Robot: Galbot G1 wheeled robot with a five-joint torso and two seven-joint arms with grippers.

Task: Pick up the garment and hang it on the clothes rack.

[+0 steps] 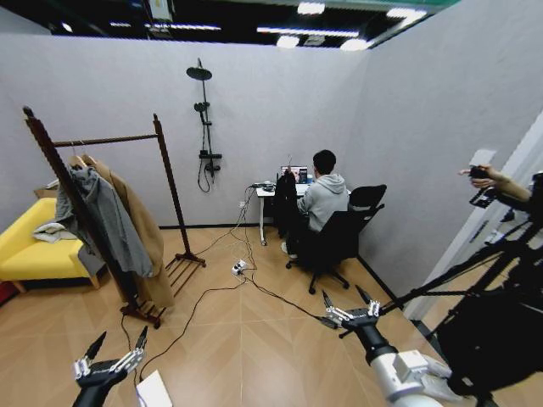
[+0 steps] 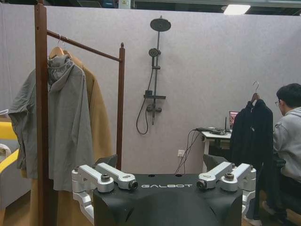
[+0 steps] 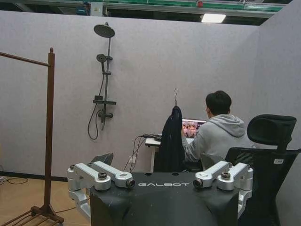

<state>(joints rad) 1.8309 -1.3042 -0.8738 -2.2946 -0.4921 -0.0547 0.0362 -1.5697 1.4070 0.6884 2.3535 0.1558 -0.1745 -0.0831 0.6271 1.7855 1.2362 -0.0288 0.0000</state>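
1. Head view: the garment (image 1: 285, 203) hangs well ahead of the right tool (image 1: 346, 301), by the worktop (image 1: 265, 192); the left tool (image 1: 116, 346) is farther off. Both tools are spread wide, empty.
2. Left wrist view: the garment (image 2: 250, 141) hangs upright beyond the left tool (image 2: 163, 181); the clothes rack (image 2: 41, 117) is nearer.
3. Right wrist view: the garment (image 3: 172, 139) lies straight ahead of the right tool (image 3: 161, 181), so the right arm looks nearer.

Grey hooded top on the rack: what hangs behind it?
Behind the grey top on the rack hangs a tan coat. The top covers most of the coat, so anything further behind is hidden.
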